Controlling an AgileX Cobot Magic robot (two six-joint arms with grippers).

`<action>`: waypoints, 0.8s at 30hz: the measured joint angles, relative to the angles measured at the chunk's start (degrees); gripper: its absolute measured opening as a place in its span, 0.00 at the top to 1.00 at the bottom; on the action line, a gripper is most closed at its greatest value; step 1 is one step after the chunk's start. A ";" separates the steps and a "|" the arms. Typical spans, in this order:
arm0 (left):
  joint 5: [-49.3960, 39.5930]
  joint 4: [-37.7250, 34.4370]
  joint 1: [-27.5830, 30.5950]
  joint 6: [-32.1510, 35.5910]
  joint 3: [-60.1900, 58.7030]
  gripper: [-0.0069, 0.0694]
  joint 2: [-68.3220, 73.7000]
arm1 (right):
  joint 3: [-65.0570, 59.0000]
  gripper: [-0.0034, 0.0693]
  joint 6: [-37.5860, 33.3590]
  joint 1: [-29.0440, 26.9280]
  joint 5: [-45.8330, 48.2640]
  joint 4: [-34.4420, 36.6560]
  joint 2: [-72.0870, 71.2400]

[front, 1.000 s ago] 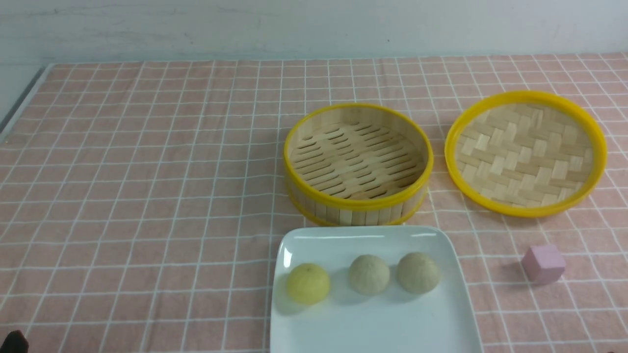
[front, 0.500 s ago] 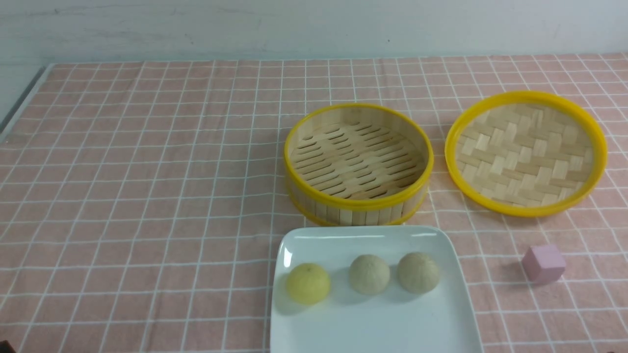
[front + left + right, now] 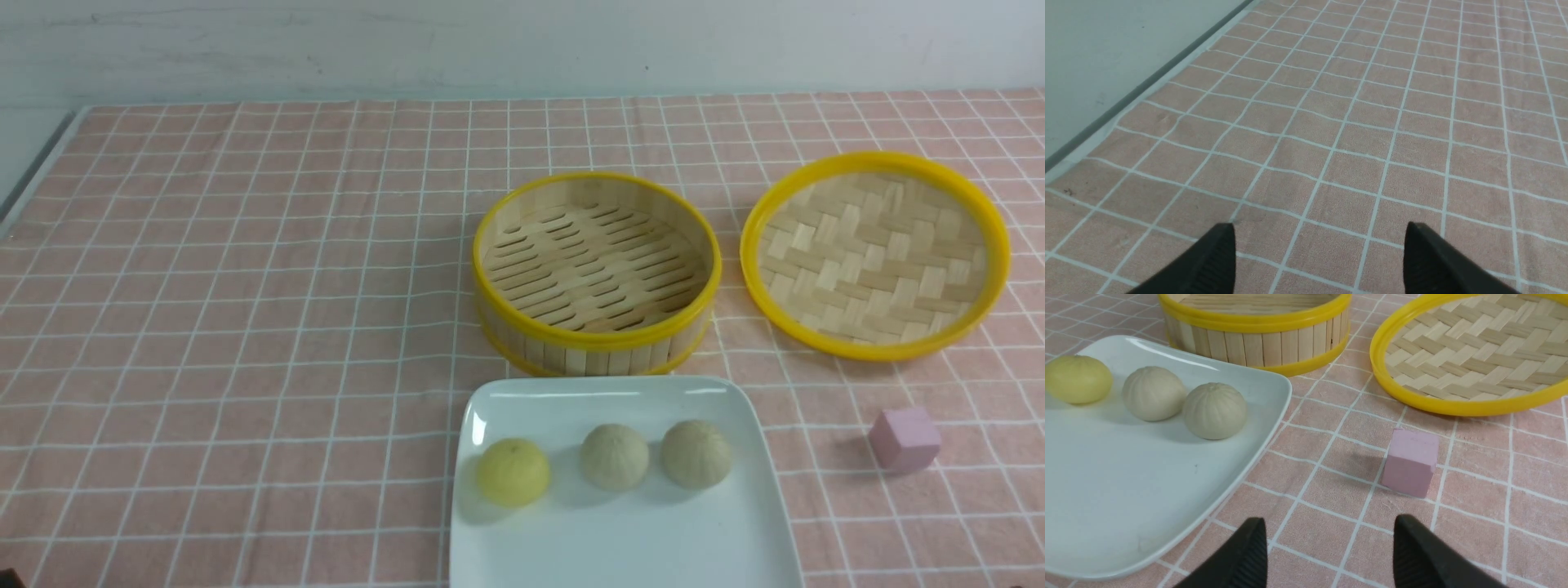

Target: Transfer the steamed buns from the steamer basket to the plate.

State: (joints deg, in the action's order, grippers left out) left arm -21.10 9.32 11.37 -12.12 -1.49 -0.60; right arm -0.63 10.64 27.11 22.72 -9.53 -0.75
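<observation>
Well — left jaws, right jaws hang low over cloth (image 3: 1331, 122), wide apart, empty.

The plate (image 3: 620, 539) is running off the near edge of the front view, so its near side is not showing. In the right wrist view, the steamer basket (image 3: 1257, 345), the lid (image 3: 1453, 359) and the yellow bun (image 3: 1077, 377) are getting cut by the picture's edges. The jaws of the left gripper (image 3: 1317, 225) and the right gripper (image 3: 1329, 517) are showing only their tips.
</observation>
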 joint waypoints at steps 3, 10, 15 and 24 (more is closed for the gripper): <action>0.00 0.00 0.00 0.44 0.00 0.20 0.00 | 0.00 0.37 0.00 0.00 0.00 0.00 0.00; 0.00 0.00 0.00 0.50 0.00 0.20 0.00 | 0.00 0.37 0.00 0.00 0.00 0.00 0.00; -0.06 0.00 0.00 0.50 0.00 0.20 0.00 | 0.00 0.37 0.00 0.00 0.00 0.00 0.00; -0.10 0.00 0.00 1.95 0.00 0.20 0.00 | 0.00 0.37 -0.06 0.00 0.00 0.00 0.00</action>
State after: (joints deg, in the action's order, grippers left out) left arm -21.20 9.32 11.37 -10.17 -1.49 -0.60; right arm -0.63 10.58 27.11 22.72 -9.53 -0.75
